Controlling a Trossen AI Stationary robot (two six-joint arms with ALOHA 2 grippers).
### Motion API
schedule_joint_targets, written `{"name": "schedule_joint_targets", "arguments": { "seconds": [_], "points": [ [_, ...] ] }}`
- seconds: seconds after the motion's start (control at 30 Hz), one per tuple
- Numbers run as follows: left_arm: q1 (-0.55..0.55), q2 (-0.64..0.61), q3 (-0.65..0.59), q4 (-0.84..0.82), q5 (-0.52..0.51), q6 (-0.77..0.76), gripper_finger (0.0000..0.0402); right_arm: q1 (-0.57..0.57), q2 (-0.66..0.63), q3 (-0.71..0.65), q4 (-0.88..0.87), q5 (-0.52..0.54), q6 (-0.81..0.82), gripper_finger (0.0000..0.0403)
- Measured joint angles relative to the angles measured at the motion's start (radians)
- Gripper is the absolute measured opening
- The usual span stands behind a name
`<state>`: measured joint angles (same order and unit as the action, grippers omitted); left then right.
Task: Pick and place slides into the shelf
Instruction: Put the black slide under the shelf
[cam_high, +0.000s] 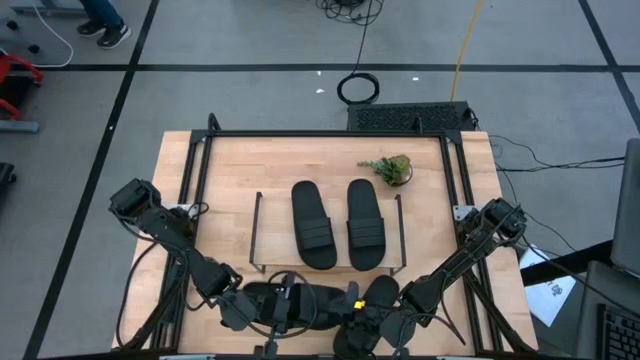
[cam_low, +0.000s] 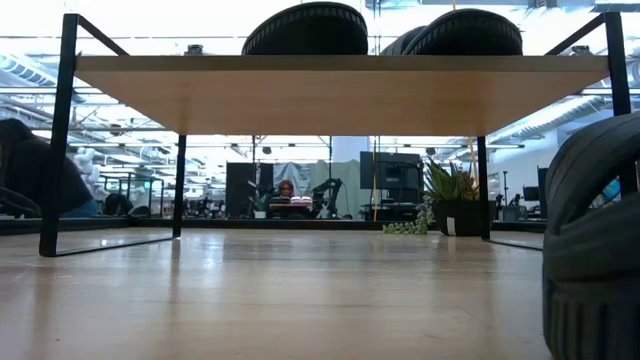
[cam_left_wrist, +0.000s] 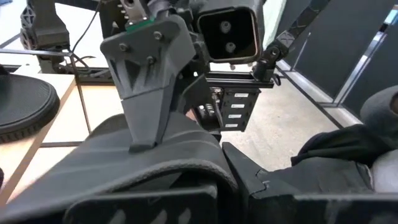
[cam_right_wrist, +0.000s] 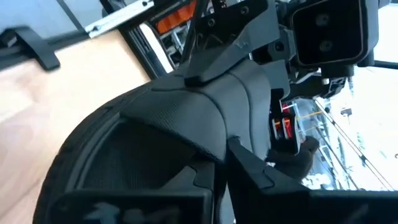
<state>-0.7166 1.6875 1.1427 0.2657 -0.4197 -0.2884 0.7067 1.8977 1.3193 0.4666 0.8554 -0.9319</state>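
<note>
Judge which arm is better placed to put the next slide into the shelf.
Right, narrowly. The right pincer is at a slide by the table's near edge, just in front of the shelf's right end. The left pincer sits similarly at the other slide, so either could go.

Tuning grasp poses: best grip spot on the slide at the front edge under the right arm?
Take the slide by its wide ribbed strap, coming from above with one finger under the arch. The strap stands raised off the sole, leaving a gap. The right end effector already sits at that strap.
</note>
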Motion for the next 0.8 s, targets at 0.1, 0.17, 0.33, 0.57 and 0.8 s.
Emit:
{"name": "schedule_joint_targets", "arguments": {
  "seconds": [0.1,0.17,0.33,0.57,0.8],
  "points": [
    [0.0,0.0,0.0,-0.012,-0.001,-0.002,0.0005,0.006,0.0,0.0,0.007,0.045,-0.013,0.0007],
    [-0.01,0.0,0.0,-0.018,-0.01,0.0,0.0018,0.018,0.0,0.001,0.01,0.098,-0.037,0.0006],
    [-0.066,-0.005,0.0,-0.028,-0.046,0.08,0.0068,0.048,0.0,0.005,0.042,0.186,-0.078,0.0003],
    [-0.141,-0.073,-0.001,-0.145,-0.114,0.104,0.0154,0.088,-0.004,0.005,0.014,0.283,-0.082,0.0002],
    [-0.222,-0.152,0.0,-0.273,-0.135,0.1,0.0213,0.131,-0.004,0.004,-0.009,0.401,-0.08,0.0002]
  ]
}}
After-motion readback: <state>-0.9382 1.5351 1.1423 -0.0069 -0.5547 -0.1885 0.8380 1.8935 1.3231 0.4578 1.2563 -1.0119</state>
